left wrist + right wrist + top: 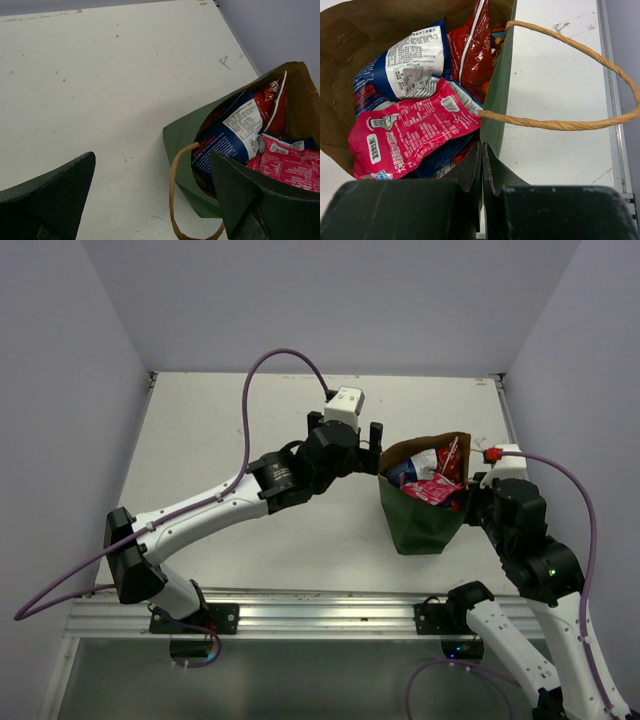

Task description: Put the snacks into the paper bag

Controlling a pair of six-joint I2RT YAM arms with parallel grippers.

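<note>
The dark green paper bag (420, 525) stands open at mid-right of the table, its kraft inside showing. Inside lie a blue bag (405, 65), a red chip bag (475, 45) and a pink packet (410, 130); they also show in the left wrist view as blue (230, 135), red (272, 100) and pink (290, 165). My right gripper (482, 150) is shut on the bag's right wall (500, 100), beside one rope handle (570, 122). My left gripper (151, 160) is open and empty at the bag's left rim, over the other handle (172, 185).
The white table (250, 440) is walled at the back and both sides. A metal rail (300, 615) runs along the near edge. The left arm (220, 505) reaches across the middle towards the bag.
</note>
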